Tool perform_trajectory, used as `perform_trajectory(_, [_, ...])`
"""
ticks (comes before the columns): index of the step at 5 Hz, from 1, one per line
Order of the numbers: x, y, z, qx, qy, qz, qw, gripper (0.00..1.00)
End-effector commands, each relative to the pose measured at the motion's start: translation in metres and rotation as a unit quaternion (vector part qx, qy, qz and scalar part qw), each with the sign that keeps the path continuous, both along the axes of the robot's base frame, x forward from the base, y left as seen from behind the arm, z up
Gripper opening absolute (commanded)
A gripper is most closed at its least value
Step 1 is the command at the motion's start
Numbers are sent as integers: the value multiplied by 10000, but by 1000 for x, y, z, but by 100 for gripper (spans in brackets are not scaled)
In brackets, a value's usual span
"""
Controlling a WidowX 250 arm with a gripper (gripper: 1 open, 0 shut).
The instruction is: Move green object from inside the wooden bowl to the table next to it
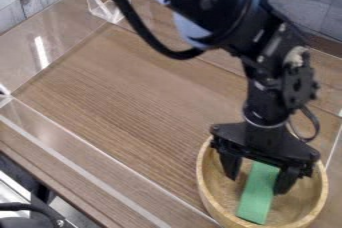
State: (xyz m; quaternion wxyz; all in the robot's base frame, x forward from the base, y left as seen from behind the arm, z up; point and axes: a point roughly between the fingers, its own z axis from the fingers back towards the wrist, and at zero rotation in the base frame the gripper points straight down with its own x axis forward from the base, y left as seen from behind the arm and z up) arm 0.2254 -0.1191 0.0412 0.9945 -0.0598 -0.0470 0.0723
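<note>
Green object (259,194) lies flat inside the wooden bowl (214,187), at the lower right of the table (134,92). Task barely begun: nothing lifted, nothing set on the wood beside the bowl. Grasp, lift and placement all remain. Gripper (262,164) points down over the block's upper end, fingers spread wide and straddling it, one on each side. Holds nothing. Whether the fingertips touch block or bowl floor cannot be told.

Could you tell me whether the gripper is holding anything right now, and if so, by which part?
Nothing is held. The gripper is open, its fingers straddling the upper end of the green object, which lies in the wooden bowl.
</note>
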Motion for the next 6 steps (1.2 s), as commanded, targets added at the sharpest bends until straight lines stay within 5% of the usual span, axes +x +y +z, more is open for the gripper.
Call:
perform_trajectory(1, [6, 6, 20, -104, -301, -49, 9995, 100])
perform_trajectory(2, [9, 9, 15, -61, -236, -14, 9997, 100])
perform_trajectory(3, [11, 18, 6, -23, -177, -151, 9997, 0])
perform_trajectory(4, [13, 27, 6, -21, -182, -308, 9994, 0])
perform_trajectory(6, [12, 33, 34, -132, -402, -99, 9991, 0])
